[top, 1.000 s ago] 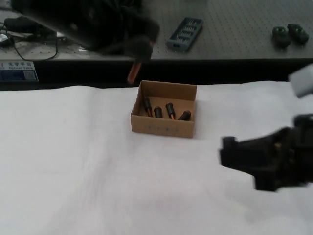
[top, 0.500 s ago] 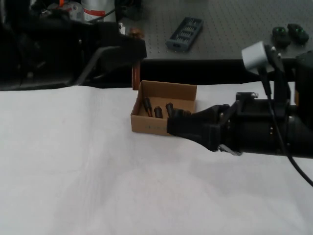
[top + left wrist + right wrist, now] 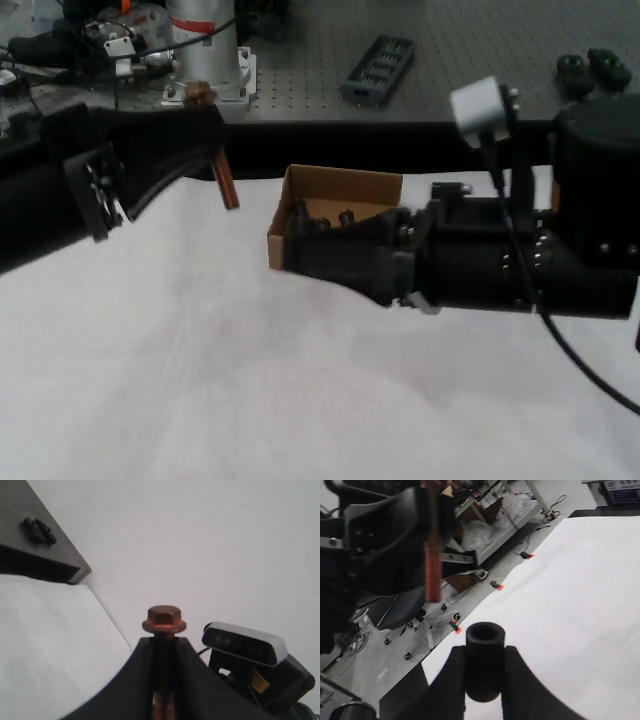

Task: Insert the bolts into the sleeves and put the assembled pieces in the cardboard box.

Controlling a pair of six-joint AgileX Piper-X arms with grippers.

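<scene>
Left gripper (image 3: 164, 646): clamped on bolt (image 3: 164, 621). Right gripper (image 3: 485, 654): clamped on sleeve (image 3: 485, 636). Cardboard box (image 3: 345, 186): far edge of cloth (image 3: 200, 350), middle.

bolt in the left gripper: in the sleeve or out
Out. The bolt is clamped in the left gripper; the sleeve, its bore empty, sits apart in the right gripper.

The bolt (image 3: 164, 625) is of copper-coloured metal with a dull shine, and its thread looks rough. The sleeve (image 3: 485, 667) is matt black, perhaps rubber or plastic. The left pincer (image 3: 164, 644) and the right pincer (image 3: 485, 652) look like smooth matt black plastic. The cardboard box (image 3: 345, 185) is plain brown and matt. The white cloth (image 3: 200, 380) is soft and lightly wrinkled.
</scene>
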